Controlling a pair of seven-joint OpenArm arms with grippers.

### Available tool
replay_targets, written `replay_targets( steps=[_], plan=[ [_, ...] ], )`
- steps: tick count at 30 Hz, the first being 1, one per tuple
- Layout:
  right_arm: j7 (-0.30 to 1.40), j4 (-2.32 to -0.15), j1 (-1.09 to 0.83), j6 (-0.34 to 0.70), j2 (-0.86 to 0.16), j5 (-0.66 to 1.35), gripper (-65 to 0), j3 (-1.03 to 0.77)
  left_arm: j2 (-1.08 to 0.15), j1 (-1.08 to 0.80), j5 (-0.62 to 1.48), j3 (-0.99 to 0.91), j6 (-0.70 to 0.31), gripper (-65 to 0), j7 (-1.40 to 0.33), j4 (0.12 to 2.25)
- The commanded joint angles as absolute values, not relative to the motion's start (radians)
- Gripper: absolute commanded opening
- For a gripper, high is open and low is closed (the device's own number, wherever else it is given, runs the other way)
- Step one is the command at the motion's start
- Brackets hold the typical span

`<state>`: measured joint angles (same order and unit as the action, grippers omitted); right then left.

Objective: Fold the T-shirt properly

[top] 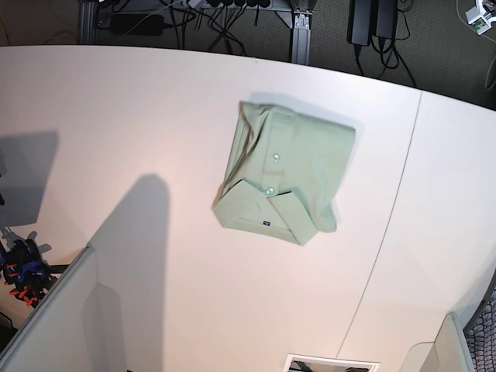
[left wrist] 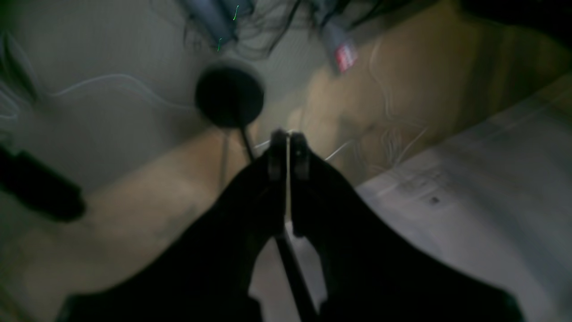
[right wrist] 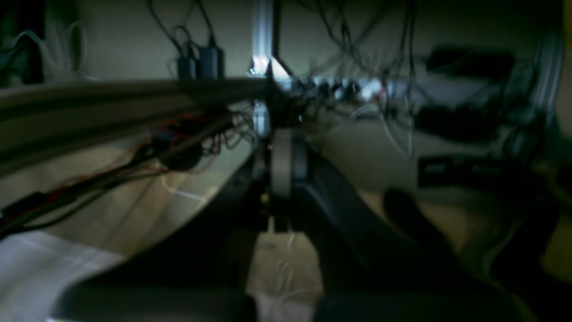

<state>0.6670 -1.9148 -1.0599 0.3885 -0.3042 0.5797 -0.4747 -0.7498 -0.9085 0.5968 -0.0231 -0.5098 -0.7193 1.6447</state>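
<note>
The shirt (top: pixel 291 167) lies folded into a compact pale green rectangle on the white table (top: pixel 139 116), right of centre. Its collar, two buttons and a small blue tag face the near side. My left gripper (left wrist: pixel 288 143) is shut with nothing between its dark fingers, and the blurred view past it shows tan floor and a pale surface. My right gripper (right wrist: pixel 282 150) is also shut and empty, pointing toward cables and a frame. Neither gripper shows in the base view, and neither wrist view shows the shirt.
A seam (top: pixel 395 217) runs down the table right of the shirt. Pale slabs stand at the near left (top: pixel 54 310) and near right (top: pixel 457 341) corners. Cables and power bricks (top: pixel 368 19) hang beyond the far edge. A black round disc (left wrist: pixel 229 94) sits ahead of the left gripper.
</note>
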Motion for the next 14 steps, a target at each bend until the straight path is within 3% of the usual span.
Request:
replay_targets(
  steps=[1,6,14],
  plan=[
    [0.655,-1.893,-1.063,0.39,-0.313,0.58,-65.0,-0.481,-0.758,-0.888,0.594,0.007,-0.492,-63.7,-0.715,1.615],
    [0.656,-1.676,-0.96,0.39,-0.316,0.561,-65.0,-0.447,-0.678,-0.709,0.503,0.17,-0.403,-63.7,-0.714,1.386],
    [0.655,-1.209,-0.653,0.389,-0.377,0.477,-65.0,-0.197,-0.425,-0.402,0.397,0.355,-0.403,-63.7,-0.704,0.881]
  ],
)
